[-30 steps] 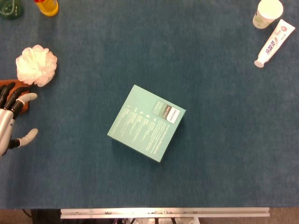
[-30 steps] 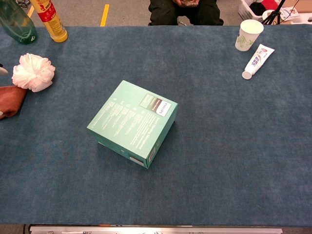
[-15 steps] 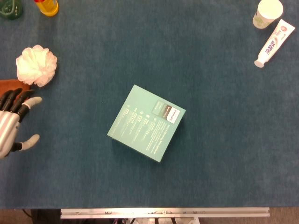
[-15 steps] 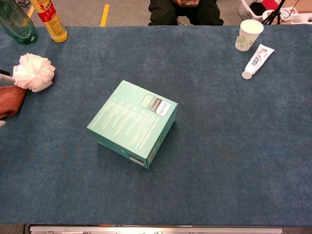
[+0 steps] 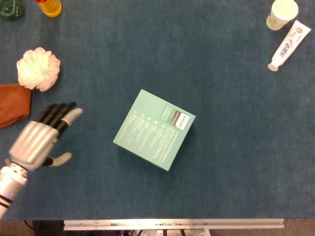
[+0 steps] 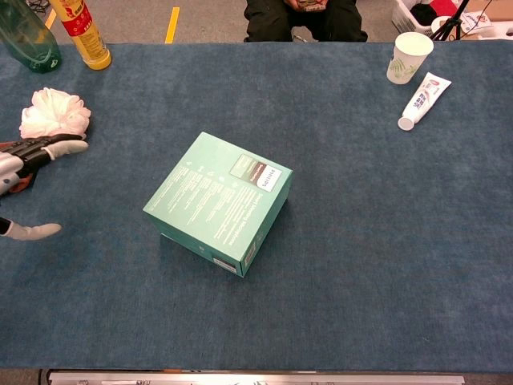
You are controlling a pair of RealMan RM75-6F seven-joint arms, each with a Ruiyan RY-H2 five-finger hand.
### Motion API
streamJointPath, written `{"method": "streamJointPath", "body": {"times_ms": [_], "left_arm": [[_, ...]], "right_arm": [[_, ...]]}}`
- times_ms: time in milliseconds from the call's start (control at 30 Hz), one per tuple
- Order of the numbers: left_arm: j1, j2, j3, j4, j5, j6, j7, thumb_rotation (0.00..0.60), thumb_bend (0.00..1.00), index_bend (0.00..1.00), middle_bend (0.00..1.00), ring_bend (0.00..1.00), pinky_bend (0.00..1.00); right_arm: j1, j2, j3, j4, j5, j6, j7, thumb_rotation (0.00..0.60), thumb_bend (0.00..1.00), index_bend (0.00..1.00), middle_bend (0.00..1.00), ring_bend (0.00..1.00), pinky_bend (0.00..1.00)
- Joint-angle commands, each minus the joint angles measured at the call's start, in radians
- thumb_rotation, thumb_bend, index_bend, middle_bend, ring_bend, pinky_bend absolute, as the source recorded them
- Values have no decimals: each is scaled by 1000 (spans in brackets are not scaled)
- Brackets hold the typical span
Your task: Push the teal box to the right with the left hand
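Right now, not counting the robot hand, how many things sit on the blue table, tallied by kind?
Boxes: 1, teal box
Bottles: 2, green bottle, yellow bottle
Bath puffs: 1, white puff
Cloths: 1, brown cloth
Cups: 1, paper cup
Tubes: 1, toothpaste tube
Total: 7

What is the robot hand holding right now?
Nothing. The left hand is open, with its fingers stretched out, and it is off to the left of the teal box without touching it. The right hand is not in view.

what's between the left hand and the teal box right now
Nothing: only bare blue table covering separates the left hand from the teal box, plainest in the head view.
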Motion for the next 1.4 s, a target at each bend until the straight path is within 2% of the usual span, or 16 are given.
{"method": "streamJointPath", "body": {"times_ms": [33,467,1400], "left_arm": [[-30,-35,10,16,30,-30,-4,600,198,0,0,0,56],[-123,-153,2,53,71,-91,-17,600,198,0,0,0,56],[-205,-335,-82,161,-23,-66,-98,600,198,0,0,0,56]], "right_arm": [[-2,2,0,1,-1,3,3,600,123,286,497,409,280],[-8,9,-5,14,0,-3,39,600,123,286,497,409,280],[-9,6,-9,31,6,-18,76,600,123,286,497,409,280]]}}
